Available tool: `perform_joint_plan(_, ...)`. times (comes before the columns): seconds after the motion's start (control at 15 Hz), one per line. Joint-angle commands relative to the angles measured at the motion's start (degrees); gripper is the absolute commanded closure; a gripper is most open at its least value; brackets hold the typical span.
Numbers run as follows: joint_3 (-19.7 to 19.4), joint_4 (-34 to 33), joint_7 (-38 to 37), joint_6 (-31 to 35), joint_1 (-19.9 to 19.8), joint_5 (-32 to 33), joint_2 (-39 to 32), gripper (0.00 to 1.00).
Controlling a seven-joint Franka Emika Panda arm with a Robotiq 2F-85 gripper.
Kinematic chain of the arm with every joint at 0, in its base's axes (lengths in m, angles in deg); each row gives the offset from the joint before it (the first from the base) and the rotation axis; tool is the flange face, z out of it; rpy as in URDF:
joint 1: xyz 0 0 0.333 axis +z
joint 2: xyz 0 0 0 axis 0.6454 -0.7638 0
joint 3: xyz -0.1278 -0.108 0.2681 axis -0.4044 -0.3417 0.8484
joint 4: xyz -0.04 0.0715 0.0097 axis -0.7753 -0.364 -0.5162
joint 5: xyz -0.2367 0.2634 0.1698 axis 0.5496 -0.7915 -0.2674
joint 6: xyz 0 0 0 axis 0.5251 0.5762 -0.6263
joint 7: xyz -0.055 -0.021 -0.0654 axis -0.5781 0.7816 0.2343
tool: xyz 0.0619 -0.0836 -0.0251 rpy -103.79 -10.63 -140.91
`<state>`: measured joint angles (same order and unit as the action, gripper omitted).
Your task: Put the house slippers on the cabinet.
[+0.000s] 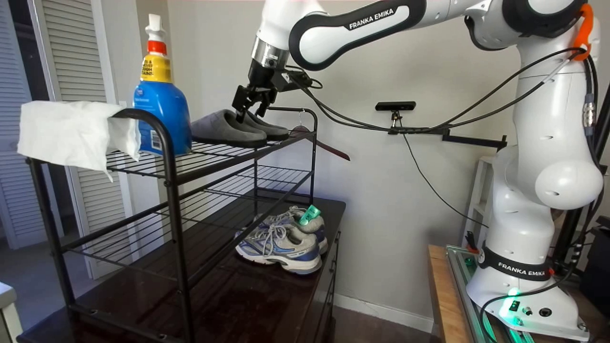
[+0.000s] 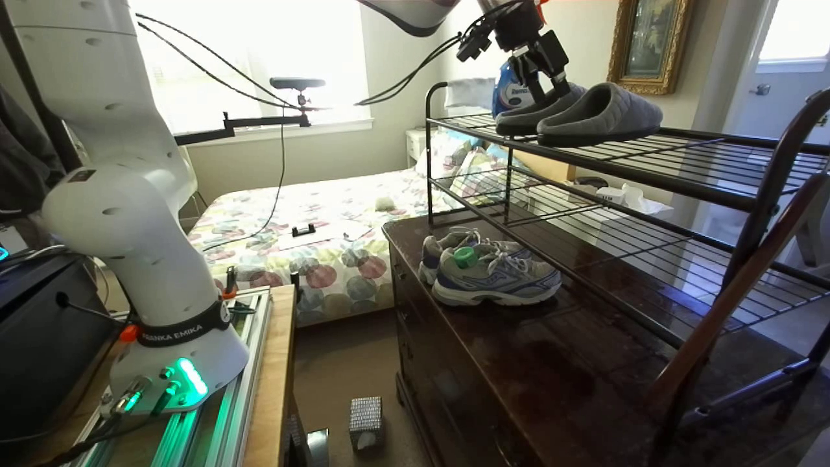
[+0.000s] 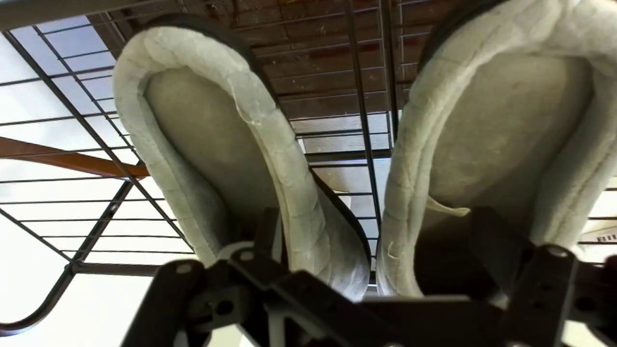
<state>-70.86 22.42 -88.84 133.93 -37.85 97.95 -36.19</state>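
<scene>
Grey slippers (image 2: 608,121) lie side by side just under my end effector (image 3: 376,214), on top of wire rack (image 2: 648,172). I am released, fingers (image 3: 499,235) spread, one at each slipper's opening; cannot tell whether they touch. Farther below me, sneakers (image 2: 496,275) sit on cabinet counter (image 2: 538,353).

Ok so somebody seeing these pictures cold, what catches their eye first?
Likely the big white robot arm, its open black gripper right at the grey house slippers on top of the wire rack. Next, the bright blue spray bottle, also on top of the rack, beside a white cloth draped over the rack's end. Below, laced sneakers, with a small green item on one, sit on the glossy dark cabinet.
</scene>
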Motion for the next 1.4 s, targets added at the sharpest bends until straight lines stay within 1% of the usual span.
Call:
perform_joint_plan(0.0, -1.62, -4.6, 0.41, 0.23, 1.52, -1.09, -3.67, 0.0)
perform_joint_plan(0.2, -2.28, -6.99, 3.33, -0.66, 1.39, -3.69, -5.39, 0.0)
perform_joint_plan(0.33, -2.53, -8.25, 8.38, -1.15, 0.87, -7.1, -6.27, 0.0)
perform_joint_plan(0.53, -2.77, -9.53, 18.39, -1.83, 0.02, -12.76, -6.97, 0.0)
perform_joint_plan(0.6, -3.11, -9.8, 19.85, -1.89, 0.05, -12.73, -7.14, 0.0)
perform_joint_plan(0.73, -4.08, -10.19, 19.78, -1.62, 0.34, -11.15, -7.29, 0.0)
perform_joint_plan(0.8, -4.94, -10.15, 16.5, -1.26, 0.9, -8.68, -7.05, 0.0)
perform_joint_plan(0.87, -4.58, -8.03, 18.08, -0.49, 0.77, -10.4, -5.98, 0.0)
perform_joint_plan(1.13, -4.77, -7.97, 18.3, -1.01, 0.92, -10.18, -6.04, 0.0)
perform_joint_plan(1.33, -4.71, -8.14, 20.59, -0.89, 0.69, -10.39, -6.78, 0.0)
